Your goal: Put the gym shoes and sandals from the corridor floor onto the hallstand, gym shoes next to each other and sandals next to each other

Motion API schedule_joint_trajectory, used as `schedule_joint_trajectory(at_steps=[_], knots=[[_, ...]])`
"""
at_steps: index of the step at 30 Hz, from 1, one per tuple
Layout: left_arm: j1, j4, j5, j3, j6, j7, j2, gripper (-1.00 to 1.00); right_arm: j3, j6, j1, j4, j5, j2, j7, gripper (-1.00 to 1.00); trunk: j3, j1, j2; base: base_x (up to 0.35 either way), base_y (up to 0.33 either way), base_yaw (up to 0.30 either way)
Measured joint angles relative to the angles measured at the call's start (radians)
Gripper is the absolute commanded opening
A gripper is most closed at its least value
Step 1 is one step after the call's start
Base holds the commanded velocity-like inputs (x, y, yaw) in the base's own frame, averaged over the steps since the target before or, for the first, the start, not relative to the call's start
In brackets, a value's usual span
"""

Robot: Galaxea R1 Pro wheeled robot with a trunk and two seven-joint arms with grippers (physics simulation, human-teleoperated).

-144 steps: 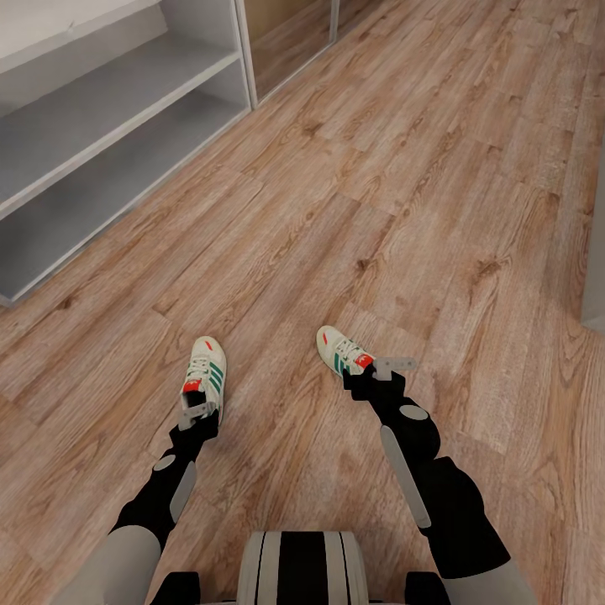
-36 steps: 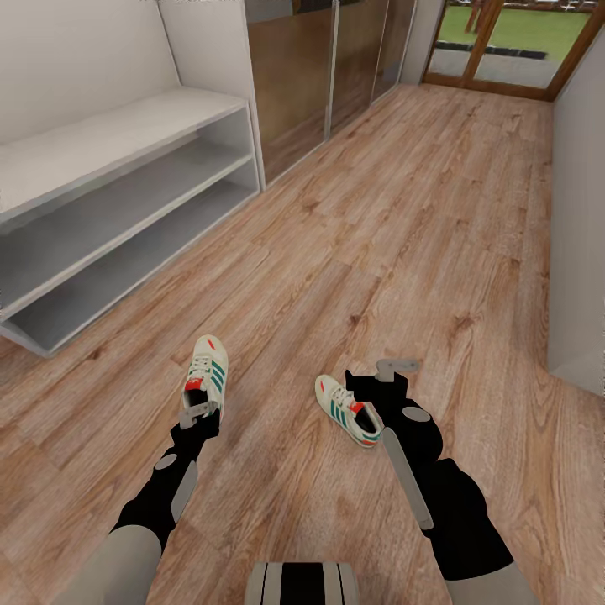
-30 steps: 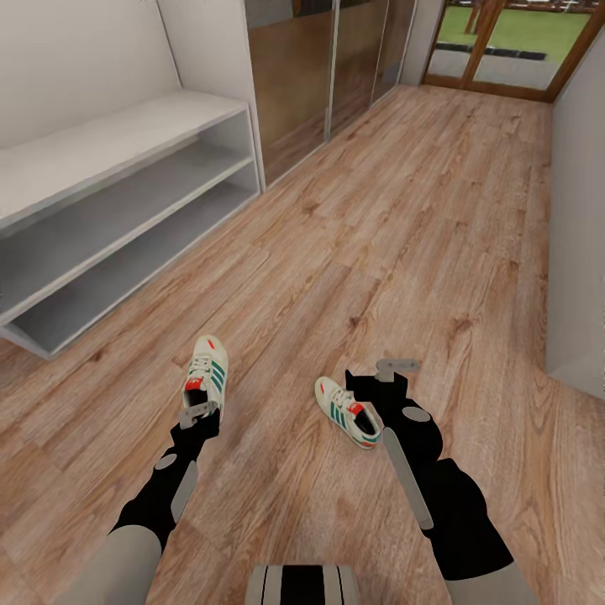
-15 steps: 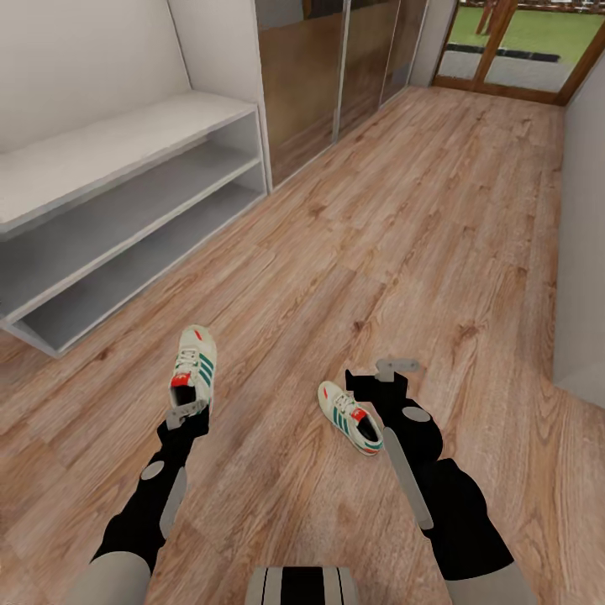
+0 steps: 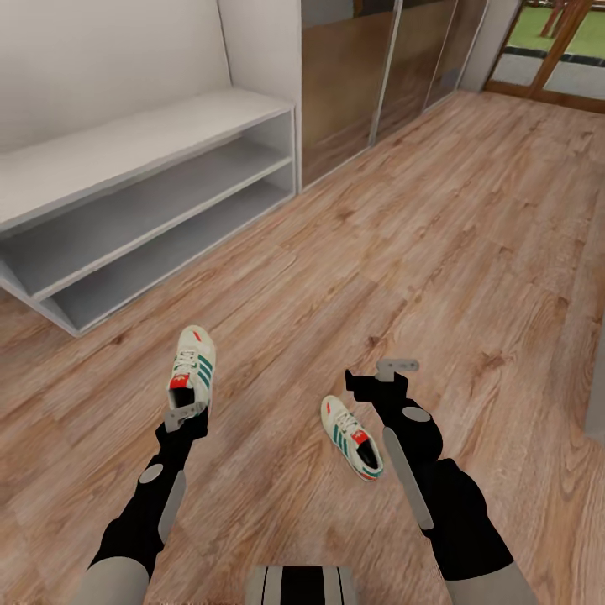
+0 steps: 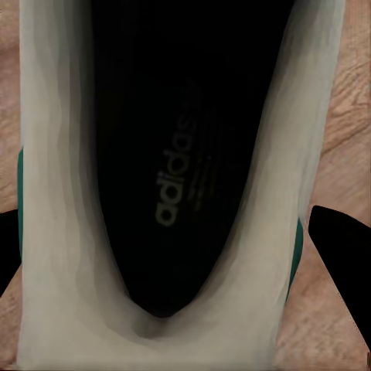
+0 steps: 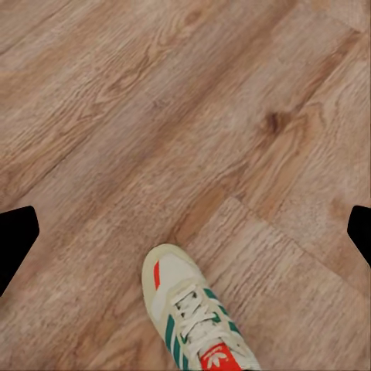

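The brown wood floor ran down the hall. One white shoe with green stripes lay flat on it. The white shoe rack stood on the floor by the wall, and its top and two shelves were bare.

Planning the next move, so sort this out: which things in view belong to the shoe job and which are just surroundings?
Job:
gym shoe in left gripper
left gripper
second gym shoe on floor
right gripper, open
hallstand
corridor floor

Surroundings:
mirrored sliding doors
glazed door to lawn
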Motion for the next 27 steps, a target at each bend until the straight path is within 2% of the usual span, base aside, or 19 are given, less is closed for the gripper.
schedule_joint_trajectory(at_steps=[12,27], knots=[[0.002,-0.005,0.000,0.000,0.000,-0.001,0.000,-1.00,0.001,0.000,0.000,0.000,0.000,0.000,0.000,1.00,0.000,0.000,0.000,0.002,-0.287,0.037],[0.002,-0.007,0.001,0.001,0.000,0.002,0.000,-1.00,0.001,0.000,0.000,0.001,0.000,0.000,0.000,1.00,0.000,0.000,0.000,0.000,-0.020,0.000]])
